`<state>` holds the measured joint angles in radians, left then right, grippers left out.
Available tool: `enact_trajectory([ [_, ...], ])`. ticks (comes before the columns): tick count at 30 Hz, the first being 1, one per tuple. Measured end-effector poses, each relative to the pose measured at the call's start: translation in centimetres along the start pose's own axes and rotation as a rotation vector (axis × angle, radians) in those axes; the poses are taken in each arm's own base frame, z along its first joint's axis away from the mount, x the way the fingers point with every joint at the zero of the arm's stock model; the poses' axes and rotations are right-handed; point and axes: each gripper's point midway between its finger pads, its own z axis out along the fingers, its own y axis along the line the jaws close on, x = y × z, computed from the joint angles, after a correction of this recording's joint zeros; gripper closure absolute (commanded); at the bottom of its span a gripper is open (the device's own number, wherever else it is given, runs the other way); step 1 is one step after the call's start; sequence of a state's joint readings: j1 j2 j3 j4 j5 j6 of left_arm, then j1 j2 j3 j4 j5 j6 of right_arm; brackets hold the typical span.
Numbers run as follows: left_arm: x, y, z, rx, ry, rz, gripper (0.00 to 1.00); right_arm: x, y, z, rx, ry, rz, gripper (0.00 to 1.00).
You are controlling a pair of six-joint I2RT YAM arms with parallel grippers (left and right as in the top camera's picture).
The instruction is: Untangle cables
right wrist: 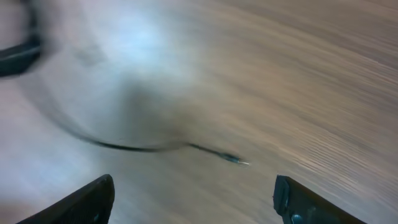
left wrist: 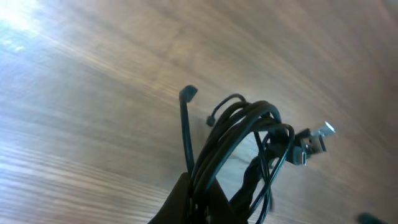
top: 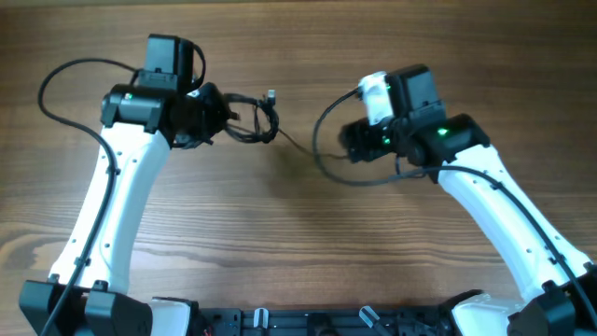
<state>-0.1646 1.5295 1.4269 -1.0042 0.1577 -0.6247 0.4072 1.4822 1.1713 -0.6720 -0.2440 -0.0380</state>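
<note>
At the wooden bench (top: 298, 233), the left pincer (top: 207, 114) pinches the coiled cables (left wrist: 242, 134), seemingly a light, limp bundle, likely best teased apart by its plug ends (left wrist: 314, 138), while the right pincer (right wrist: 194, 186) hovers spread above a trailing strand (right wrist: 143, 147).

Readable text: we find none in any of the three views.
Brands, numbers, signs: we make out none.
Print on the cables (left wrist: 227, 134): we can read none.
</note>
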Motion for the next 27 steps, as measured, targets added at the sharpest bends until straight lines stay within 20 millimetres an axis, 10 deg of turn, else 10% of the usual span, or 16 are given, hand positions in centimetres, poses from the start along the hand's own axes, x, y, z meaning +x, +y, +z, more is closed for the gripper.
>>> enact_trajectory([
  [9, 2.0, -6.1, 0.4, 0.132, -0.029, 0.169, 0.96, -1.1, 8.4, 0.7, -0.175, -0.06, -0.241, 0.26],
  [27, 5.1, -8.6, 0.5, 0.172, 0.012, 0.254, 0.96, -5.6, 5.9, 0.5, 0.0, -0.23, -0.186, 0.65],
])
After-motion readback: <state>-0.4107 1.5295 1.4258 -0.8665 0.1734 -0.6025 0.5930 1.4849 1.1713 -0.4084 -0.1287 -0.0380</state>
